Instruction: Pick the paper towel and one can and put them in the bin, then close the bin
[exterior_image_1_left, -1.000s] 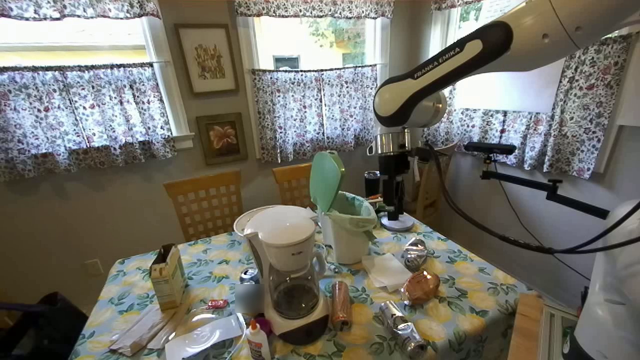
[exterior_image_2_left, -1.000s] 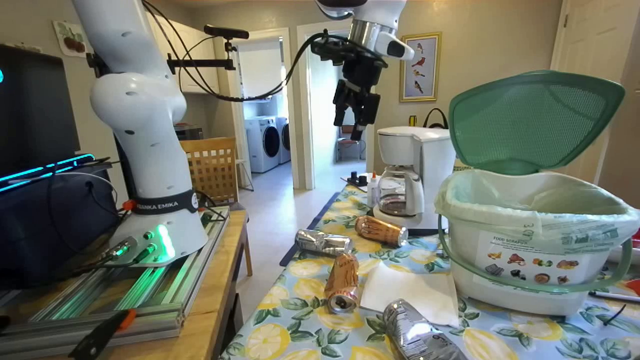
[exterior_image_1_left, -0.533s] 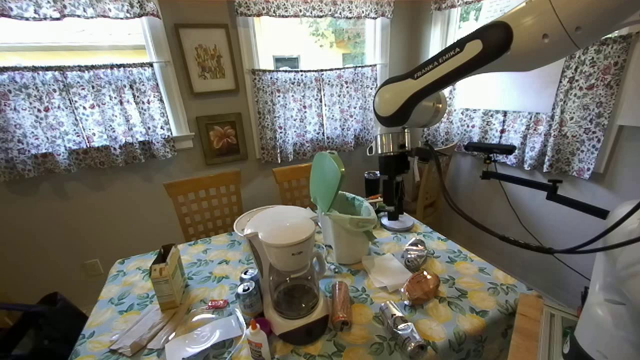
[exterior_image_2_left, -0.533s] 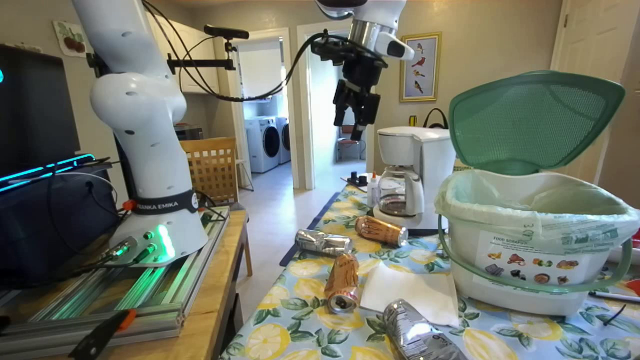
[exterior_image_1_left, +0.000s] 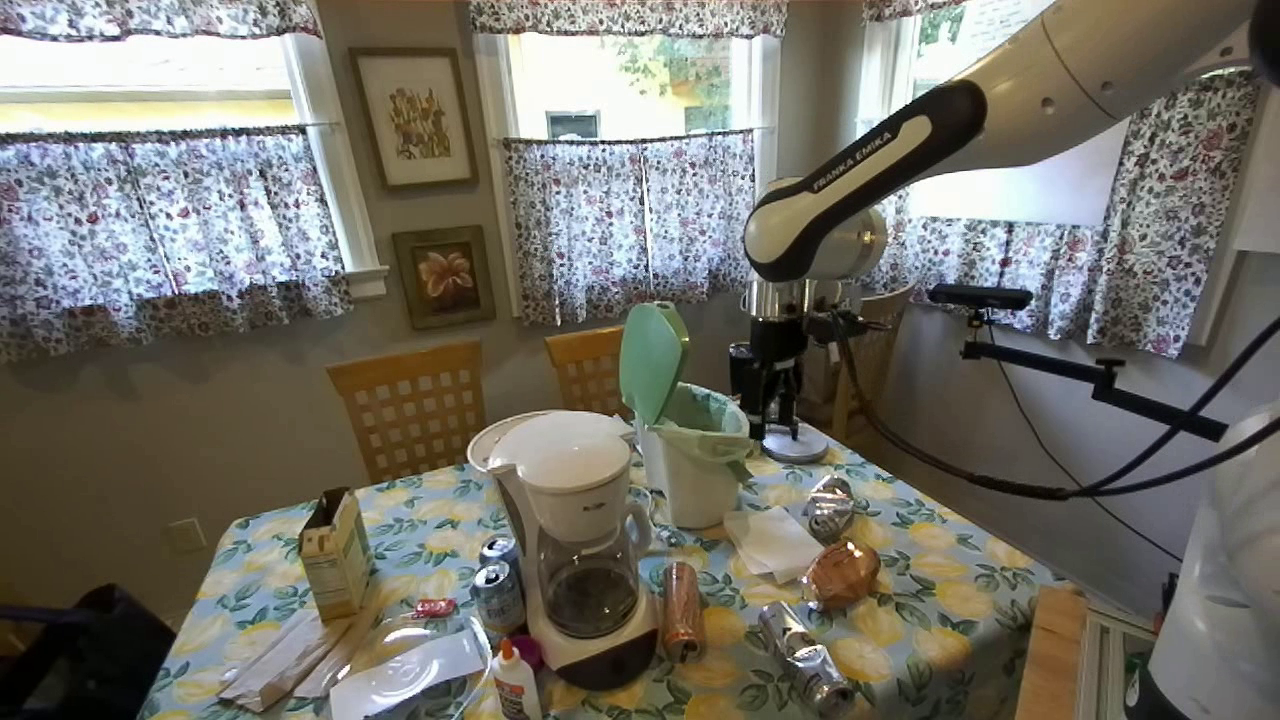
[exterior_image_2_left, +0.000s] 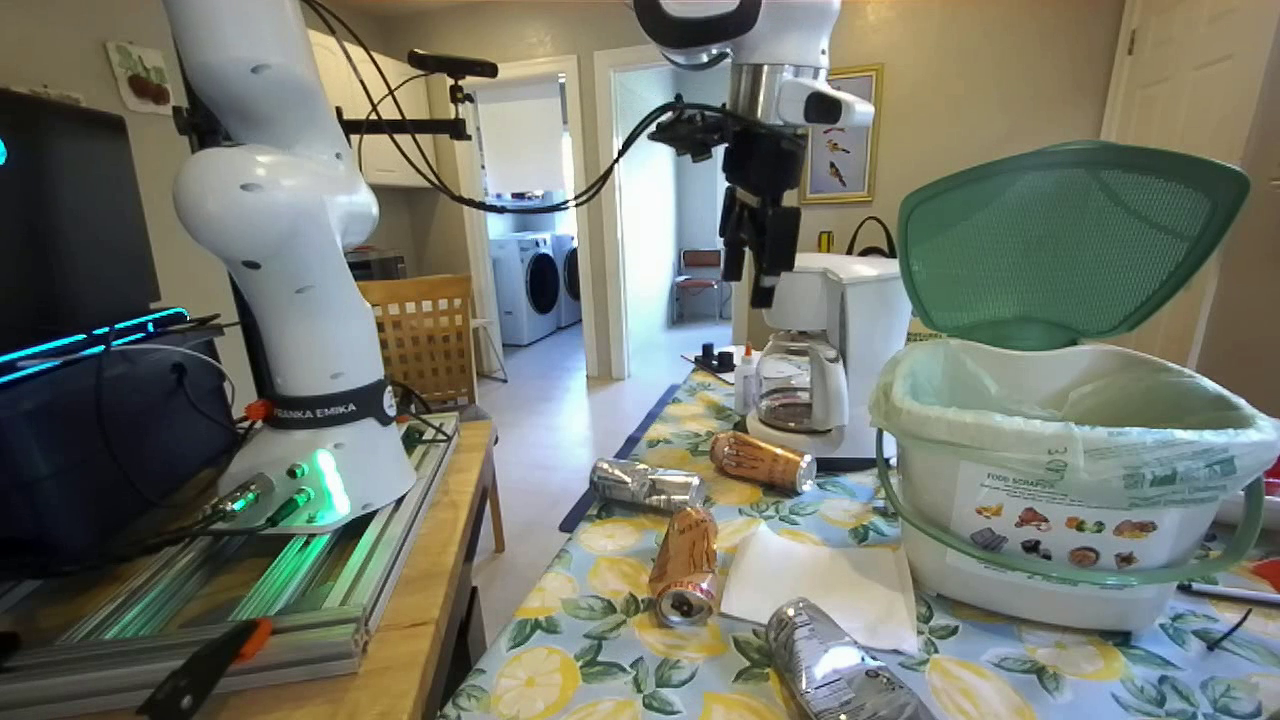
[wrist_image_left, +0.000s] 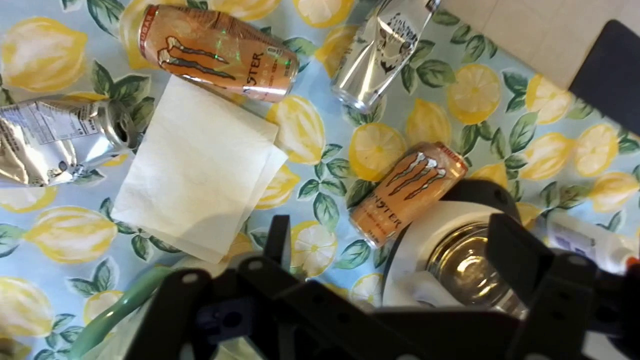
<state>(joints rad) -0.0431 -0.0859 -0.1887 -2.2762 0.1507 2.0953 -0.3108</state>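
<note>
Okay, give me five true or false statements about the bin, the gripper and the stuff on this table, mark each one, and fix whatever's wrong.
1. The lid of the bin stands open. True.
2. The paper towel is inside the bin. False: the paper towel lies on the tablecloth.
3. An orange can lies on its side beside the coffee maker. True.
4. The gripper is clamped on that can. False: the gripper is open, holding nothing.
5. The orange-capped bottle stands upright. True.
</note>
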